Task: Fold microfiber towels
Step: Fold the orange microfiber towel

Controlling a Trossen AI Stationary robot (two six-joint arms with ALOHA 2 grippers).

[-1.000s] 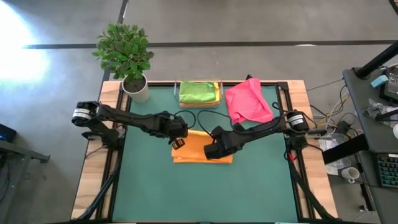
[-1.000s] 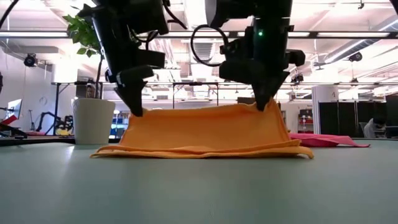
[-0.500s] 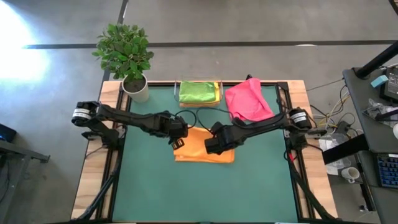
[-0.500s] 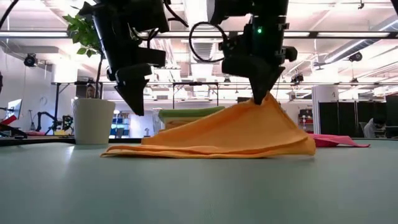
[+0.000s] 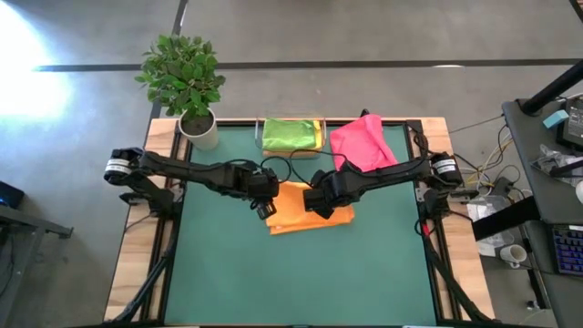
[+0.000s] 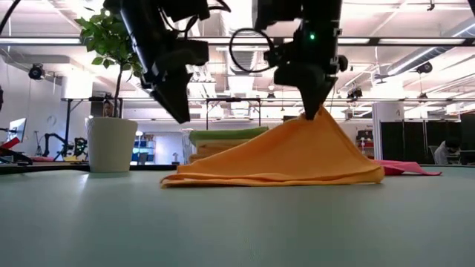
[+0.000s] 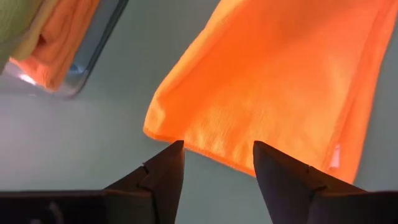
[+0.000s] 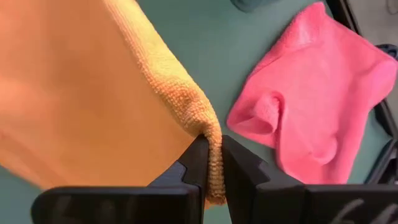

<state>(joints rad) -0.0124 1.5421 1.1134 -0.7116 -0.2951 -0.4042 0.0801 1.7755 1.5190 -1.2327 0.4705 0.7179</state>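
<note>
An orange microfiber towel (image 5: 310, 219) lies folded in the middle of the green table, and its right side is pulled up into a peak (image 6: 315, 122). My right gripper (image 5: 321, 199) is shut on that peak. My left gripper (image 7: 217, 155) hangs open just above the towel's left end (image 6: 174, 178) and touches nothing. A pink towel (image 5: 363, 146) lies crumpled at the far right. A green towel (image 5: 291, 134) rests on top of a stack in the clear tray (image 7: 93, 56) at the far edge. My right gripper pinches the orange towel's thick raised edge (image 8: 211, 134) between its two fingers, at the towel's right end. The fingers come from above and point down. The cloth slopes away from the fingers like a tent, and its lower edge and left end (image 6: 223, 178) rest on the table.
A potted plant (image 5: 187, 82) in a white pot stands at the far left corner. Black rails (image 5: 173, 228) run along the table's left and right sides. Bare green mat (image 5: 301, 282) stretches across the near half of the table.
My left gripper has opened and let go of the towel's left corner, which has dropped onto the table. My right gripper has kept its hold and gone toward the far edge, drawing the towel after it. The towel has changed from a level raised sheet to a one-sided slope.
</note>
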